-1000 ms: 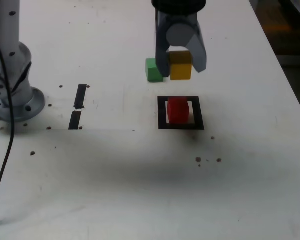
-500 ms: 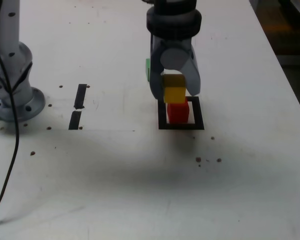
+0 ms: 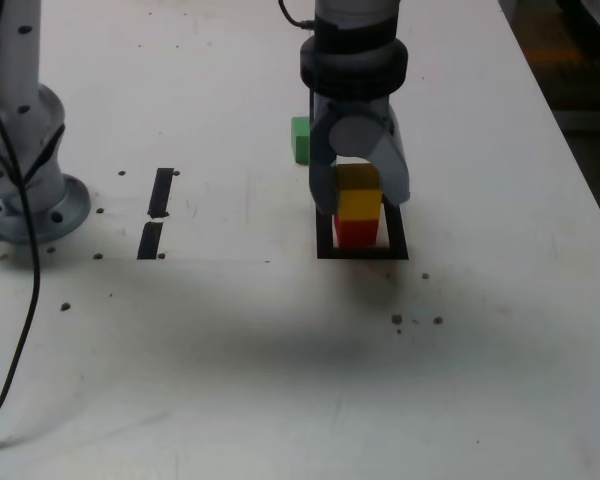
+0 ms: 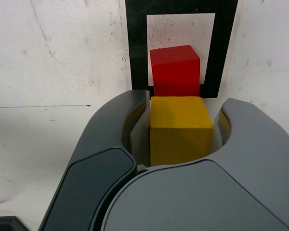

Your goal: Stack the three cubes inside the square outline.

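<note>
The red cube [image 3: 357, 234] [image 4: 175, 70] stands inside the square outline [image 3: 324, 238] [image 4: 135, 48] of black tape. The yellow cube [image 3: 358, 196] [image 4: 180, 130] is above it and a little in front, not yet touching its top. My gripper [image 3: 360, 200] [image 4: 182, 110] comes down from above and is shut on the yellow cube, one finger on each side. The green cube [image 3: 300, 138] sits on the table behind the gripper, toward the exterior view's left, and the arm partly hides it.
The arm's grey base [image 3: 20, 150] stands at the exterior view's left, with a black cable [image 3: 20, 330] trailing toward the front. Two short black tape strips [image 3: 162, 190] lie between the base and the outline. The table's edge [image 3: 570, 170] runs along the right.
The gripper carried the yellow cube from beside the green cube toward the front and lowered it over the red cube in the outline. The green and red cubes stayed put.
</note>
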